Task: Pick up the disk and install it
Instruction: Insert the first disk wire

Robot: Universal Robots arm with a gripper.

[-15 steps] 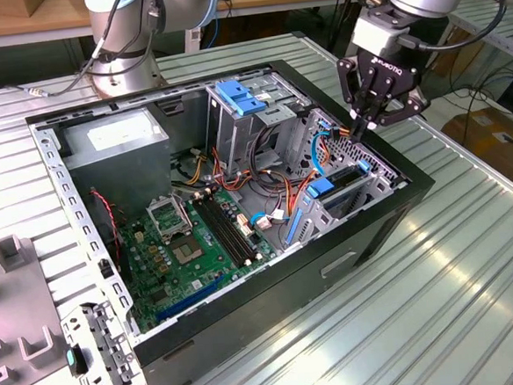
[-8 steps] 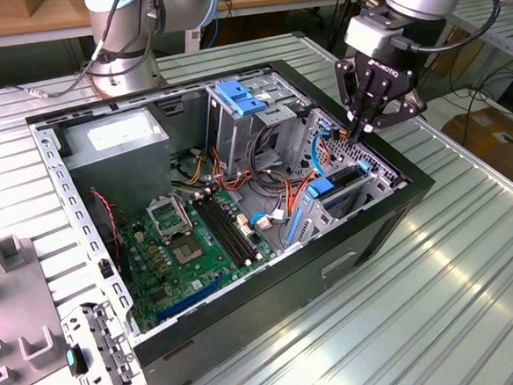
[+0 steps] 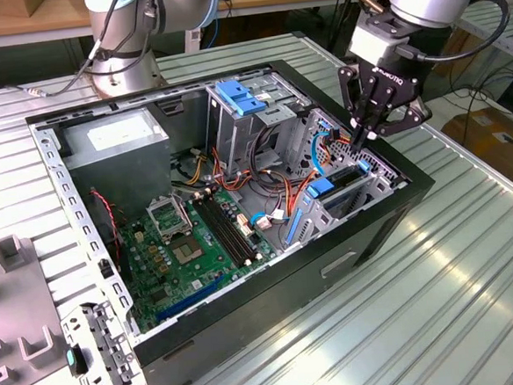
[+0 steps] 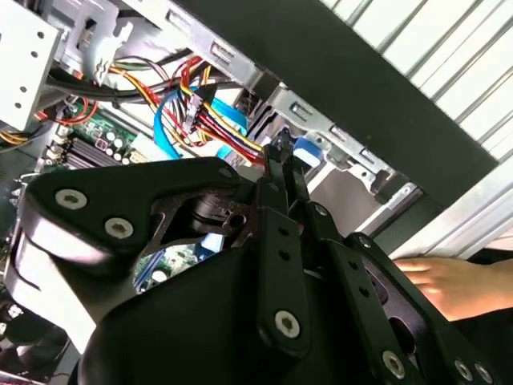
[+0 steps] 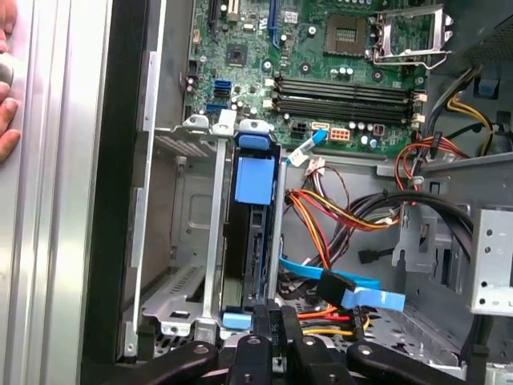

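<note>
Gripper (image 3: 369, 134) poised over drive bay at case (image 3: 348, 239) corner, exterior view's right. Fingers (image 5: 264, 325) nearly together, most likely with something thin between them. Disk (image 5: 250, 233) seated edge-on in bay slot, blue rail (image 5: 254, 180) uppermost, directly below fingertips. Long axis of disk aligned with slot, running away from fingers toward motherboard (image 5: 337, 80). Hand (image 5: 8, 104) resting on desk beside case.

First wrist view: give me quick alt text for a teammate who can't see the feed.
The gripper, fingers nearly together, sits over the end of the disk, which stands on edge with its blue rail showing in a metal drive bay of an open computer case. Beyond lie the green motherboard and orange, red and blue cables; a person's hand rests on the table outside the case.
</note>
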